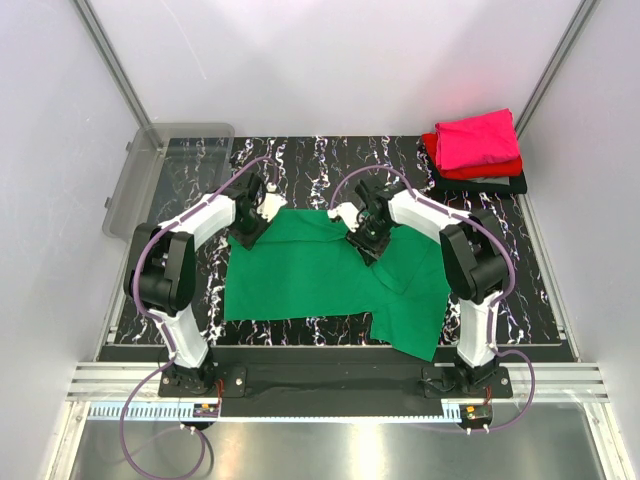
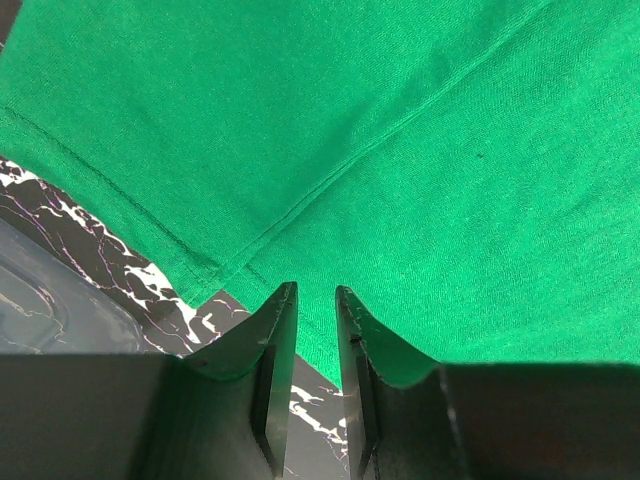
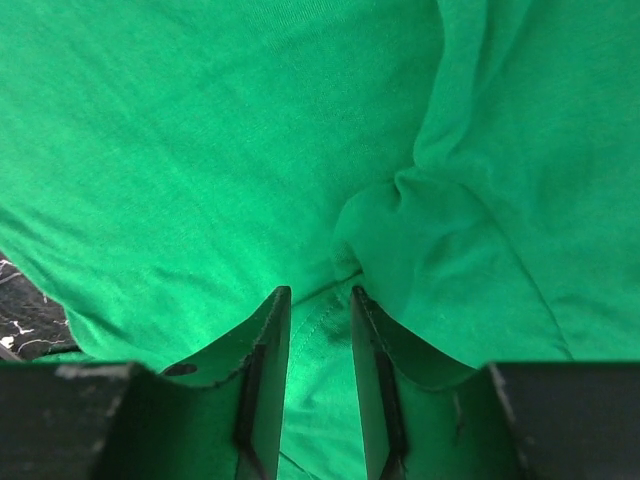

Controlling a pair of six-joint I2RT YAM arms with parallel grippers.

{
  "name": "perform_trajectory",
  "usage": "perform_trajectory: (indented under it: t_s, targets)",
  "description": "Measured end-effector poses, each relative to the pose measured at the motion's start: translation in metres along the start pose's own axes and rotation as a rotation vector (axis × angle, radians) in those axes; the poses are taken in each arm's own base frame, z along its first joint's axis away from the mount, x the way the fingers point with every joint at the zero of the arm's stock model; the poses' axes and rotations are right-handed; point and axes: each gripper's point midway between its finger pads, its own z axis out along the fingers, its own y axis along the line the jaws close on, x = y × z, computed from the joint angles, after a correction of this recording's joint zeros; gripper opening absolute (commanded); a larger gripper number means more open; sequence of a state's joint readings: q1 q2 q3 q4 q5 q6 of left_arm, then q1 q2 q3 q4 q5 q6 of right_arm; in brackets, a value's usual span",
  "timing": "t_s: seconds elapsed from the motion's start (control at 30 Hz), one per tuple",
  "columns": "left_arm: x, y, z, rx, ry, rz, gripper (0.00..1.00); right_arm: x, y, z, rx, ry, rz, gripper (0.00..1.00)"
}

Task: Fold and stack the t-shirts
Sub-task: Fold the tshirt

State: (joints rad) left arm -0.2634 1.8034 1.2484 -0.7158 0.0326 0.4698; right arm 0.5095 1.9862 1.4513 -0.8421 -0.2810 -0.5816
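The bright green t-shirt [image 1: 300, 280] lies spread on the black marbled table, with its right side folded and rumpled. My left gripper [image 1: 250, 224] is at its far left corner, jaws nearly together over the hemmed edge [image 2: 317, 290]. My right gripper [image 1: 361, 240] is near the middle of the shirt, jaws close around a puckered seam of green cloth [image 3: 320, 292]. The magenta-pink t-shirt [image 1: 478, 140] lies folded on the red t-shirt [image 1: 500, 168] and the black t-shirt [image 1: 503, 184] at the back right.
A clear grey plastic bin [image 1: 150, 175] stands at the back left, beside the left arm. The table [image 1: 300, 160] has a metal rail along its near edge. White walls enclose the sides and back.
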Motion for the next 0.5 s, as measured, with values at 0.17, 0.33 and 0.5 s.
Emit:
perform_trajectory:
  t_s: [0.17, 0.33, 0.5]
  targets:
    - [0.0000, 0.0002, 0.0000, -0.001, 0.000, 0.000, 0.27, 0.0040, -0.0010, 0.0086, -0.009, 0.019, 0.006, 0.39]
    - [0.0000, 0.0002, 0.0000, -0.001, 0.000, 0.000, 0.27, 0.0036, -0.0021, 0.0097, -0.005, 0.019, 0.008, 0.40]
    - [-0.0002, 0.0003, 0.0000, -0.001, -0.001, 0.000, 0.27, 0.0037, -0.0072, 0.0055, 0.029, 0.024, 0.009, 0.44]
